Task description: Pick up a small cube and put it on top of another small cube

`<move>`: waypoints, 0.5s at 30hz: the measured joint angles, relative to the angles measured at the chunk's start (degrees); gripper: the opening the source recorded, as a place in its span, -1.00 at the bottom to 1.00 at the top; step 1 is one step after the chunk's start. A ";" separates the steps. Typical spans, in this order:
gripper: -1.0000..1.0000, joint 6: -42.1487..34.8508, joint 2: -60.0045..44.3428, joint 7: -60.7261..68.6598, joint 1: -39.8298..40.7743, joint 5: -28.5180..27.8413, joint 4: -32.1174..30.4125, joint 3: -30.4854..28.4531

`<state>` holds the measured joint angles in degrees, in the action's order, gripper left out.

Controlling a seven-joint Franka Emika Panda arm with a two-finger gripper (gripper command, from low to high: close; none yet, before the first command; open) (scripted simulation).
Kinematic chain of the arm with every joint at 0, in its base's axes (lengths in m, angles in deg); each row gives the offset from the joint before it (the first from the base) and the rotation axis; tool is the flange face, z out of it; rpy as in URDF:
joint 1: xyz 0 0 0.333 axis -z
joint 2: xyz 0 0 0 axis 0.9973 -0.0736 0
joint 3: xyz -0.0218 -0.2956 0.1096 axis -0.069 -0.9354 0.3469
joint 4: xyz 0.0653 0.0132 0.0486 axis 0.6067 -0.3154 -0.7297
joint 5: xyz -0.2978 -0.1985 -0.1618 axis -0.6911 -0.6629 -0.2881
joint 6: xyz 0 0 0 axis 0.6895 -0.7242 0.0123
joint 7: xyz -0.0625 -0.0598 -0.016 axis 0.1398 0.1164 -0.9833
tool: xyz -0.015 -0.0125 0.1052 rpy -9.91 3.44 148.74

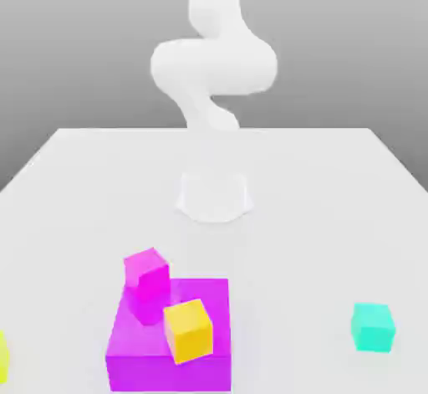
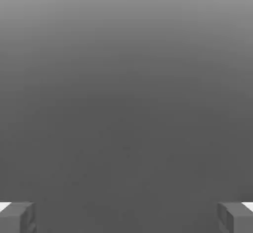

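Observation:
The small teal cube point(image 1: 372, 326) rests alone on the white table point(image 1: 334, 217), near the front at the exterior view's right. A small purple cube with a small magenta cube point(image 1: 147, 272) on it, and a small yellow cube point(image 1: 188, 330), sit on top of a big magenta block point(image 1: 167, 376) at the front, left of centre. In the hand view my gripper point(image 2: 126, 218) is open. Its two grey fingertips point(image 2: 17, 217) stand far apart with nothing between them, and plain grey background lies beyond.
The white arm point(image 1: 213, 66) rises from its round base point(image 1: 215, 196) at the middle of the table and leaves the frame at the top. A yellow object point(image 1: 2, 357) is cut off by the exterior view's left edge.

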<state>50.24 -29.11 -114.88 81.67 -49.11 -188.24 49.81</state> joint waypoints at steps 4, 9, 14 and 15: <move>0.00 3.51 -8.71 9.64 -5.94 2.63 -1.72 -1.27; 0.00 7.72 -19.20 21.02 -12.45 5.51 -3.78 -1.86; 0.00 11.97 -29.62 31.75 -17.32 7.52 -5.85 -0.65; 0.00 12.80 -31.68 33.70 -17.95 7.67 -6.26 -0.09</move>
<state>63.05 -60.79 -81.18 63.72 -41.44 -194.51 49.72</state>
